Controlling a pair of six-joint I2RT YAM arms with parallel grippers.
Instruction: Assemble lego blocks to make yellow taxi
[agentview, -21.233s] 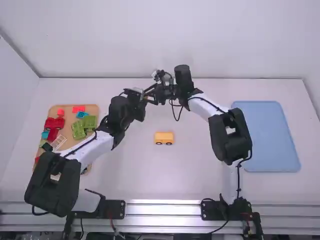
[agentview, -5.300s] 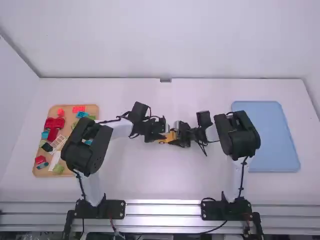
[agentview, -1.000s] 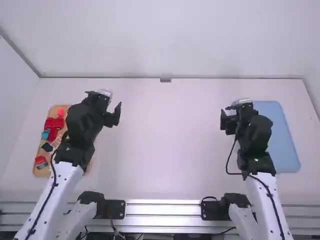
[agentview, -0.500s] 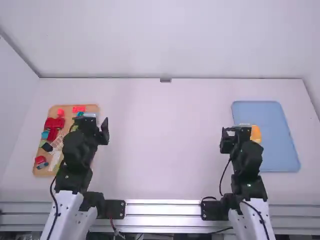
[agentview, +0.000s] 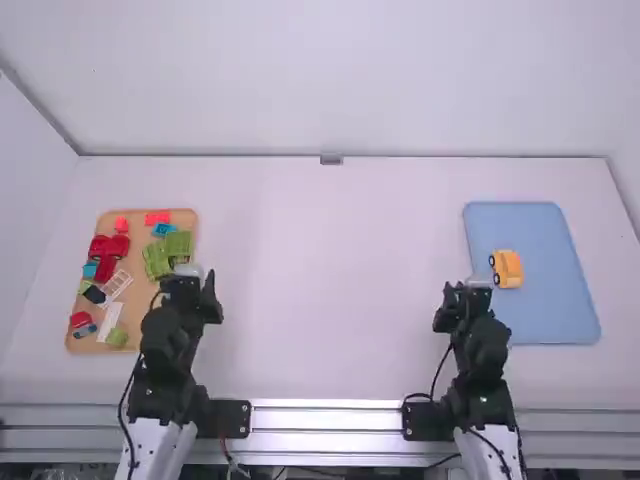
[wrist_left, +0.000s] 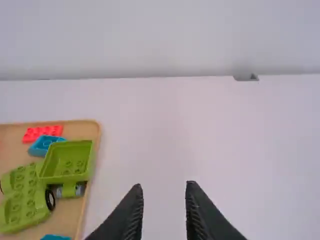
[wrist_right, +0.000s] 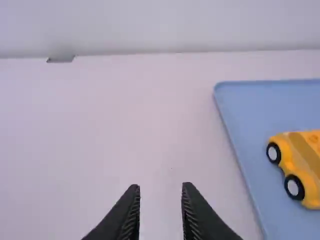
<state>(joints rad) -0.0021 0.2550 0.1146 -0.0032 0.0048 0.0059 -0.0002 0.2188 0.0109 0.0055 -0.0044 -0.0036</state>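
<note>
Since the taxi (agentview: 509, 269) sits on the blue tray (agentview: 548, 318), presumably its delivery spot, here are the left gripper (wrist_left: 164, 187) and right gripper (wrist_right: 160, 187), both empty, fingers nearly closed, likely parked nearer their bases to leave it undisturbed!

Behind your black left gripper (agentview: 190, 288) and right gripper (agentview: 463, 293) sit bulky black joints (agentview: 165, 345), then white links (agentview: 153, 445); thin black cables (agentview: 437, 375) run alongside. Your fingers (wrist_left: 134, 215) are black too; their edges look ridged.
</note>
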